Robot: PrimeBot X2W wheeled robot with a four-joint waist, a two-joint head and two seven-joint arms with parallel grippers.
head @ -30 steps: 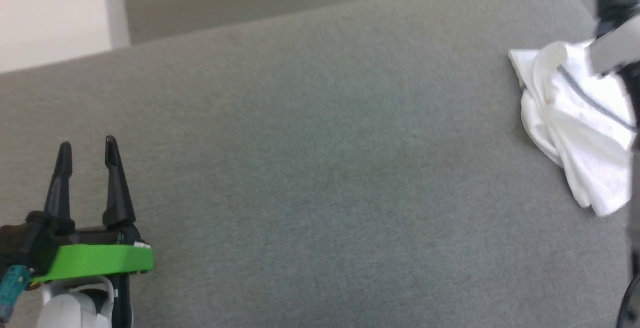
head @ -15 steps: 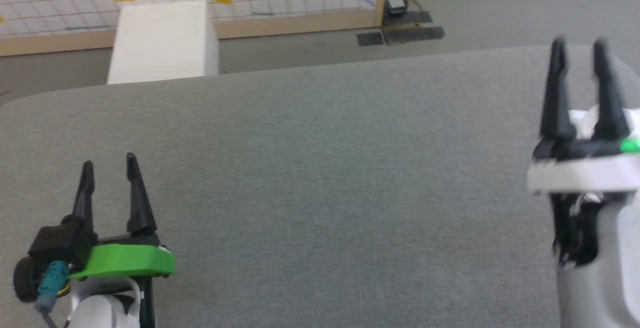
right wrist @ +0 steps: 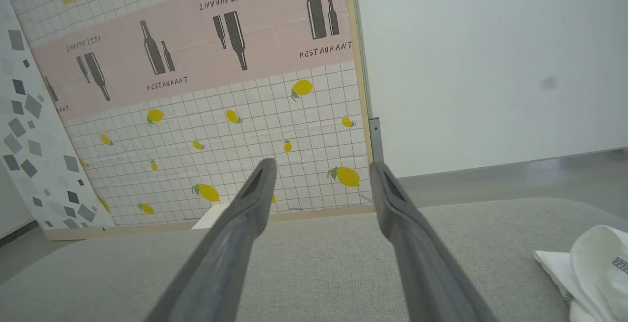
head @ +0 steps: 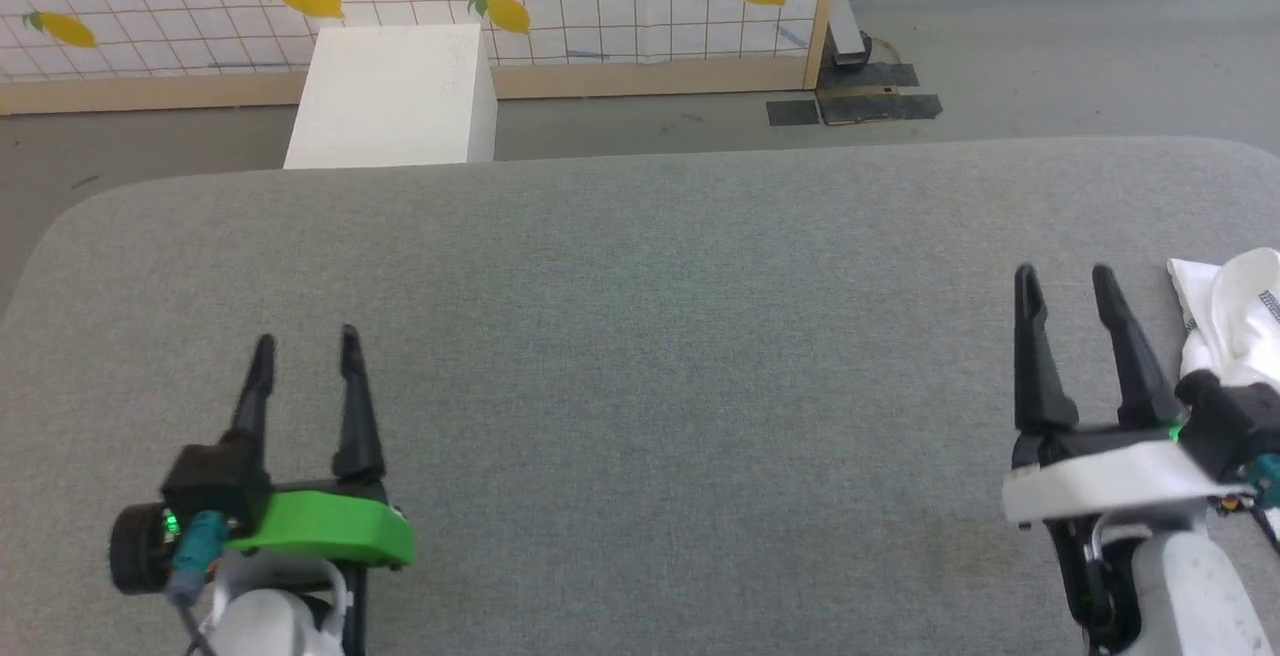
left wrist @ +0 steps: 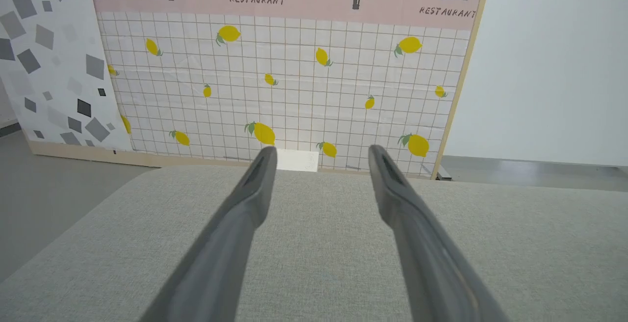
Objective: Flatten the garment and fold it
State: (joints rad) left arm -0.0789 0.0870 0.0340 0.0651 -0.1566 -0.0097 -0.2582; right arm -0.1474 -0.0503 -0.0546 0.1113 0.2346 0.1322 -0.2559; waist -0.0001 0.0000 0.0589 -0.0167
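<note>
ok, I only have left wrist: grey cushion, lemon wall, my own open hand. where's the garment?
Observer: The garment lies at the cushion's right edge, just right of the right hand.
Operator: is the right hand holding it?
Observer: No. The right hand is open with nothing between its fingers; in the right wrist view the cloth lies off to the side of them.
Operator: flattened at all?
Observer: Not yet. It's bunched in a crumpled heap.
</note>
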